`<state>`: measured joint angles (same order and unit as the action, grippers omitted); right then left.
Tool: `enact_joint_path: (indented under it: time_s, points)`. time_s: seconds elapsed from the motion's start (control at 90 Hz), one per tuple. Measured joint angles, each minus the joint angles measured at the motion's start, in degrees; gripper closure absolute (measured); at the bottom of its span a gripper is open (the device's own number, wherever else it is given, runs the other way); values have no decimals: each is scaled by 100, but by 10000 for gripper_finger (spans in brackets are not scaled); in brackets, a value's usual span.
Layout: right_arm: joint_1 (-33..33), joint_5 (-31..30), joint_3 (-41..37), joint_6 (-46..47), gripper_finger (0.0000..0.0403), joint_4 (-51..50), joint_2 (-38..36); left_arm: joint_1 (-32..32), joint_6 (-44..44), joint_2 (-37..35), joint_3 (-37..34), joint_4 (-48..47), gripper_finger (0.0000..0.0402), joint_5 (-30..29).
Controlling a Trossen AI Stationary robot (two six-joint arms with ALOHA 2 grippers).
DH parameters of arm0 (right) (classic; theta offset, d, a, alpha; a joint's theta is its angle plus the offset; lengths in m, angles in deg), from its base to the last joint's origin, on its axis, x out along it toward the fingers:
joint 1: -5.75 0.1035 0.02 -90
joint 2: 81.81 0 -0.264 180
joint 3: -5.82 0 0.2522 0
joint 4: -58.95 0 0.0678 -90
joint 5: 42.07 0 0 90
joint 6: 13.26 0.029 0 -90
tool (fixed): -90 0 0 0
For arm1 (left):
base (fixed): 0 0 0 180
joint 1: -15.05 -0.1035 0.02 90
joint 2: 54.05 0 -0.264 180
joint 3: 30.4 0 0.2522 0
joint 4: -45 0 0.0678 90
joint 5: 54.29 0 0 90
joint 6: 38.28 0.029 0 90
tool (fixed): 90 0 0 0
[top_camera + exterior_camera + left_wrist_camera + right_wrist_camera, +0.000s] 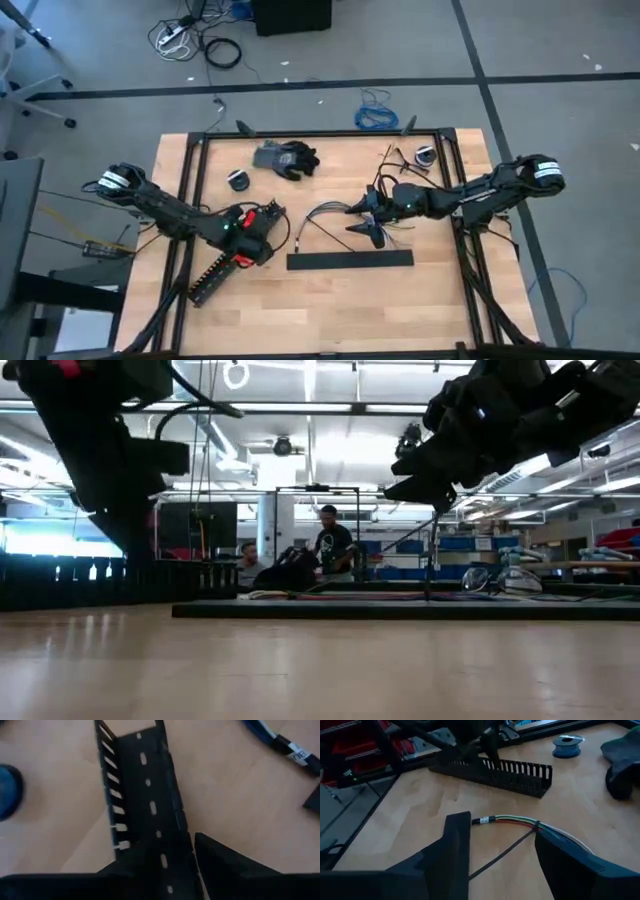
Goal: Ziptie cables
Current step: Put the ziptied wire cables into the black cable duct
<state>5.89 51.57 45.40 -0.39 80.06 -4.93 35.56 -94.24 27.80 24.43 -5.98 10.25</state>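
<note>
My right fingers (pixel 501 822) hang spread wide and hold nothing, a little past the far long edge of the flat black bar (pixel 350 260), over its right half. I keep them parted this much because the cables (pixel 517 819) lie on the desk (pixel 330 310) straight ahead in the gap. An open stance lets me come down on either side of the bundle without nudging the wires apart.

The bundle runs alongside the bar's far edge, near it but not touching. One tidy banded end points toward the bar's left end, and the looser strands trail back under my right wrist.

A ziptie (pixel 500 855) slants across the wood from the bundle toward me. It meets the wires at one spot, but I cannot tell whether it passes round them or only lies against them. I judge the tying is not yet done. The strip's free length lies slack and straight, which suits picking it up near the wires, where it bends least.

My left fingers (pixel 248 235) are off the bar's left end, above the far part of the slotted duct (pixel 225 265). The duct lies aslant there, well apart from the cables. Whether that side grips the duct or merely hovers over it I cannot tell. Kept there, it leaves the wires to my right side.
</note>
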Motion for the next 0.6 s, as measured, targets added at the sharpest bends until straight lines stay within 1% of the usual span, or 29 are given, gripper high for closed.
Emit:
enact_joint_path:
  time_s: [0.089,0.2,0.289,0.378,0.411,0.511,0.6]
  points:
    - [-2,55,0,2,141,-7,0,-27,61,1,-133,270,269,74]
    - [-2,63,0,13,145,-21,-1,-71,346,3,-259,410,276,-5]
    - [-2,63,0,52,156,-26,-1,-117,788,5,-272,523,310,-98]
    - [-2,62,0,144,174,-40,-2,-225,1187,3,-272,626,372,-243]
    - [-2,63,0,181,181,-42,-2,-274,1295,3,-272,681,385,-291]
    - [-2,62,4,258,205,-74,-5,-496,1733,3,-269,738,392,-406]
    - [4,118,5,324,224,-188,-75,-813,2424,3,-270,1099,397,-416]
